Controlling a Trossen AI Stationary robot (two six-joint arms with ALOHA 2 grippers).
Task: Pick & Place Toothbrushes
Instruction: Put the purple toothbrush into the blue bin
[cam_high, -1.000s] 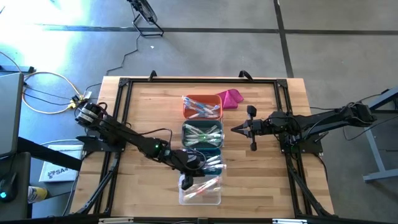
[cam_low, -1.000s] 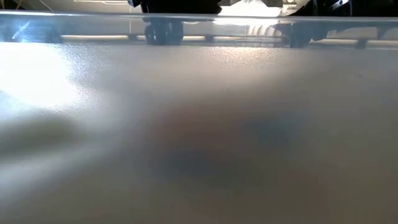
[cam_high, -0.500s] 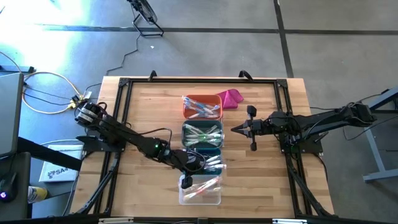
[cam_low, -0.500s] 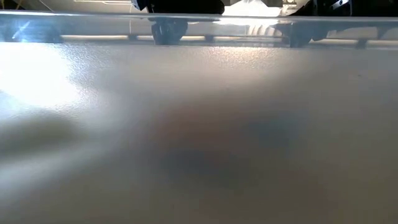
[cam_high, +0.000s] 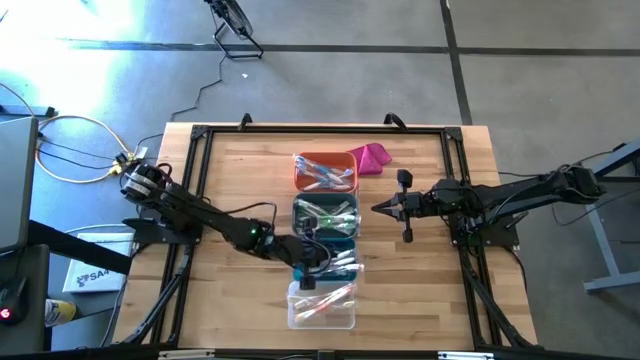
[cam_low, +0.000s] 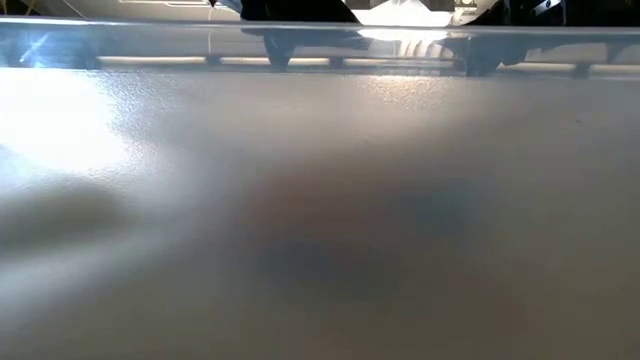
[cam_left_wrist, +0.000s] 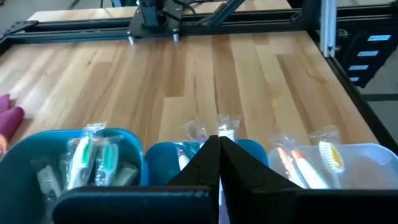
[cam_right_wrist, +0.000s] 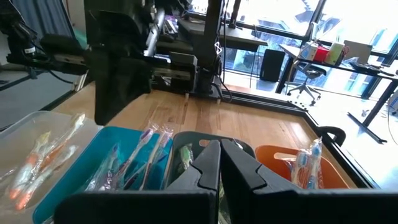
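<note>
Wooden slat table, matte and pale-grained, framed in black rail. Four small rectangular bins stand in one column down its middle, set touching so a short reach covers them all: orange bin farthest, then grey bin, teal bin, and clear bin nearest the front edge. All are smooth moulded plastic with rounded corners. A magenta cloth, soft and crumpled, lies just beside the orange bin and is not my business. My left gripper hangs well above the teal bin, arm stretched across from the left edge, and the fingers are pinched fully together. A crinkled wrapper end stands right at the tips in my wrist view, but I cannot tell whether it is caught between them. My right gripper waits just beside the grey bin, also closed and holding nothing, clear of the left arm's path. The toothbrushes lie sorted across all four bins, thin sticks in glossy clear wrappers. Green ones are in the grey bin and orange-tinted ones in the clear bin. The slick film will likely slip, I judge.
</note>
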